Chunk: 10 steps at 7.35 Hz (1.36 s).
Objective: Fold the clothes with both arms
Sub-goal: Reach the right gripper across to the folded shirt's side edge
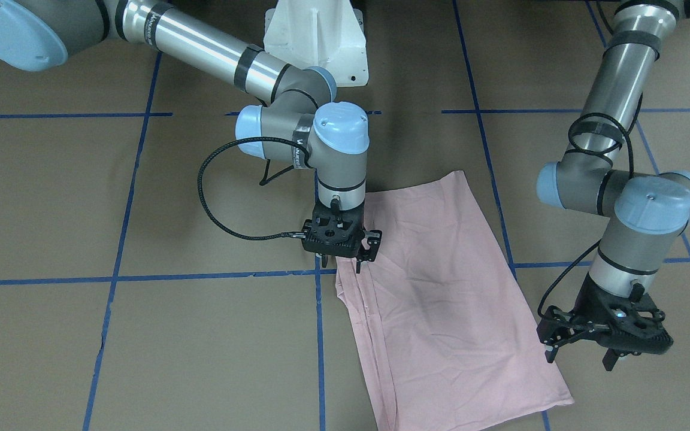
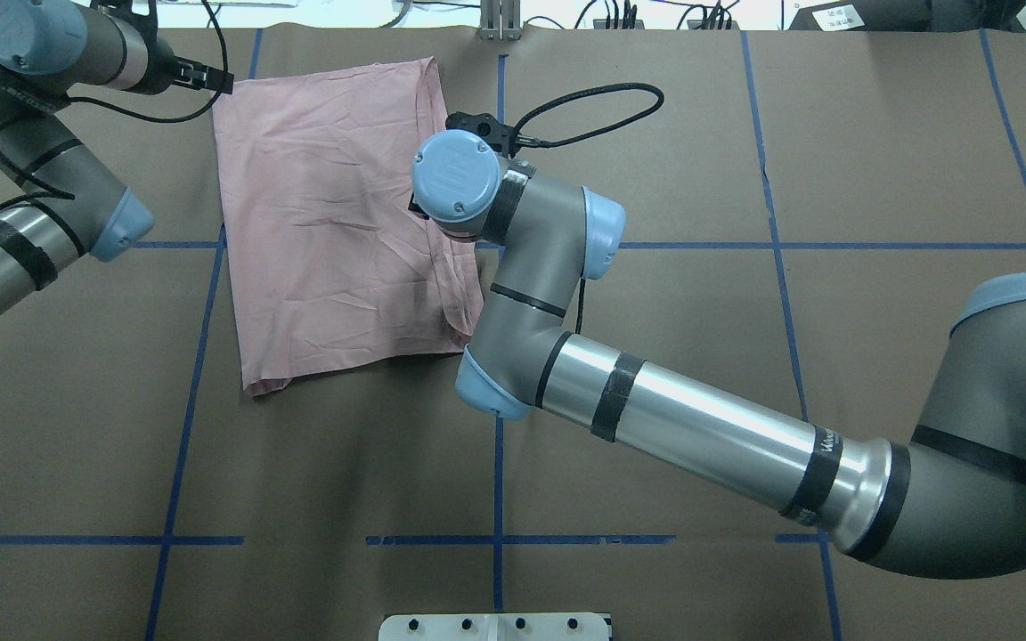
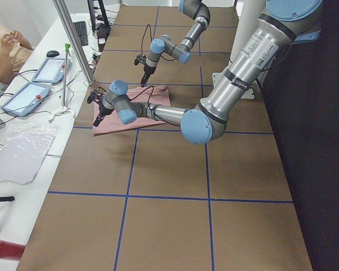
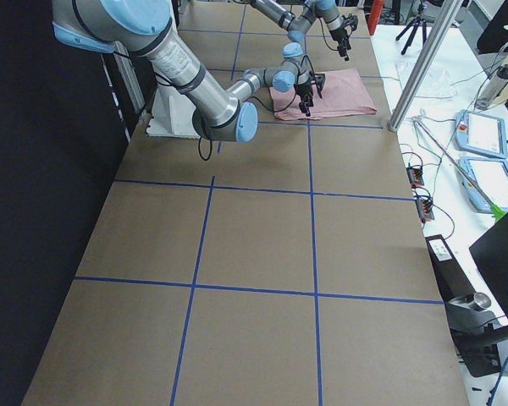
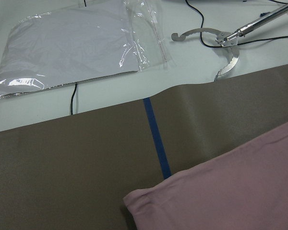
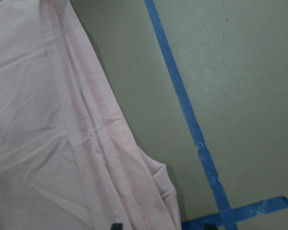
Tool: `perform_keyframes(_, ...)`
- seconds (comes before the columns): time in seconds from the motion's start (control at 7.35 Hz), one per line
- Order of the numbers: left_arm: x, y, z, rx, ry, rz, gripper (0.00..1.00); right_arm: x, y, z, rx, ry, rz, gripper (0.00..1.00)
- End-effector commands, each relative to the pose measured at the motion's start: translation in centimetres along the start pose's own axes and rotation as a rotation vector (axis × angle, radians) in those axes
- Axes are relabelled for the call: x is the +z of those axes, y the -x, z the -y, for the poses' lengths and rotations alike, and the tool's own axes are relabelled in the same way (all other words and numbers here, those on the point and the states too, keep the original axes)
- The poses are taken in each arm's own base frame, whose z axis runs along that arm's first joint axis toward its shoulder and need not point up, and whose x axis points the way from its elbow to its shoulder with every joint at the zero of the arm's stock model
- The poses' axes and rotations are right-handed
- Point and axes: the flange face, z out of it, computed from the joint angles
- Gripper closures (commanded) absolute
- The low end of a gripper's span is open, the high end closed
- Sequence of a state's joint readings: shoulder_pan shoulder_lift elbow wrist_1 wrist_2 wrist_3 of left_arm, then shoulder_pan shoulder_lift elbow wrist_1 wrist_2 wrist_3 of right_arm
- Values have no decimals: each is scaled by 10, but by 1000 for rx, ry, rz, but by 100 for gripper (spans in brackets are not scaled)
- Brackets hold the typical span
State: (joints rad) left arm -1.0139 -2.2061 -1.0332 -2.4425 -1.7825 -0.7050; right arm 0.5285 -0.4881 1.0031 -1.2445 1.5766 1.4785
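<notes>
Technician: Claw status, right side first?

Inspector: The black two-finger right claw [image 1: 342, 263] points straight down at the long edge of the pale pink cotton T-shirt [image 1: 441, 287]. Its wrist view shows the two tips apart, one over the stacked hems and one over bare surface. It straddles the edge and grips nothing.

Technician: And the left side?

Inspector: The black two-finger left claw [image 1: 578, 358] hangs just beside the opposite long edge, clear of the cloth. Its jaws are spread wide and empty.

Technician: What is the garment's condition?

Inspector: The T-shirt lies flat on the brown paper-covered desk [image 1: 141, 209], across a blue tape line [image 1: 320, 335]. It forms a broad rectangle, plain side up, with no print or sleeve showing. Several hems are stacked along the right claw's edge. One corner pokes slightly out of line in the overhead view.

Technician: What is the progress estimate?

Inspector: The lengthwise folds appear to be done. What is probably left is at least one crosswise fold to halve the rectangle. That would call for both claws to pinch the corners of one short end and carry it over the other. The loose stacked hems may slip apart during that lift.
</notes>
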Motion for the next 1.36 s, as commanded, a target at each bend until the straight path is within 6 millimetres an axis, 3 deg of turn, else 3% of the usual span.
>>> perform_keyframes(0.0, 2, 5, -7, -11, 8, 5, 0, 14, 4, -9, -19, -18, -33, 52)
perform_keyframes(0.82, 3, 7, -9, -9, 11, 8, 0, 25, -1, -12, -58, -28, -58, 60)
perform_keyframes(0.95, 3, 7, -9, -9, 11, 8, 0, 25, -1, -13, -58, -29, -58, 69)
perform_keyframes(1.09, 3, 7, -9, -9, 11, 8, 0, 24, 0, -14, -51, -28, -56, 95)
perform_keyframes(1.22, 3, 7, -9, -9, 11, 8, 0, 24, 0, -14, -51, -31, -56, 100)
